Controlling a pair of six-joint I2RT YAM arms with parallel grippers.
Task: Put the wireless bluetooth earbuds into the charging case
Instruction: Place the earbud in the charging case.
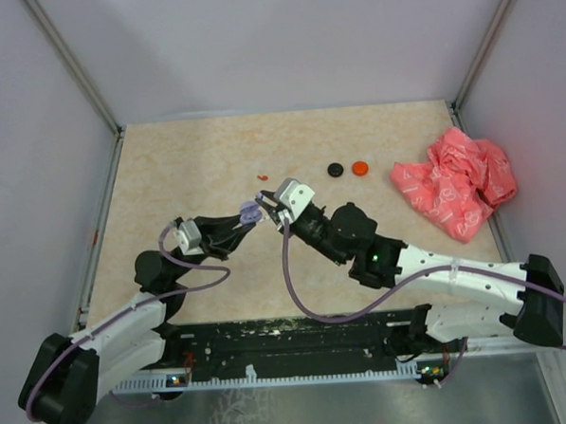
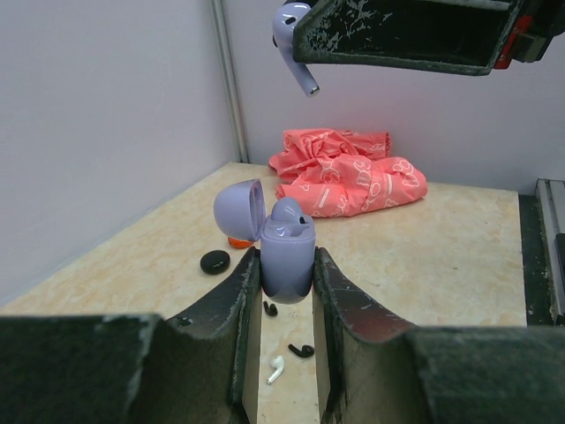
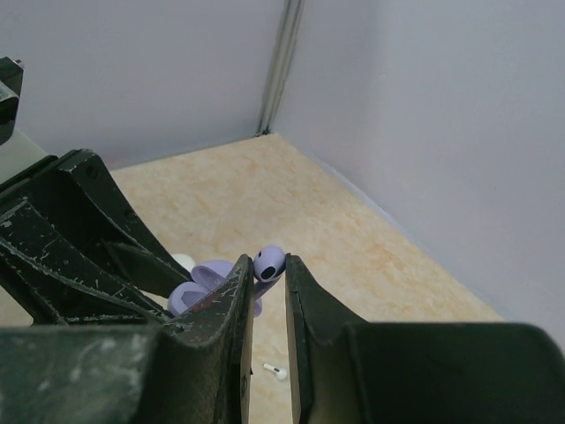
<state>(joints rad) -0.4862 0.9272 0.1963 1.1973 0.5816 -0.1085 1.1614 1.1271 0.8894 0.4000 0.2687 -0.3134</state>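
Left gripper (image 1: 243,217) clamped on the lilac charging case (image 2: 284,252), lid tipped open, a seated earbud (image 2: 287,214) showing inside. Left arm reaches in from the near-left corner and holds the case above the middle of the worktop (image 1: 166,161). Right gripper (image 3: 267,272) pinched tight on a lilac earbud (image 2: 291,31), stem downward, above the case, apart from it. I see a white earbud (image 2: 275,371) and a black earbud (image 2: 300,351) loose on the worktop below.
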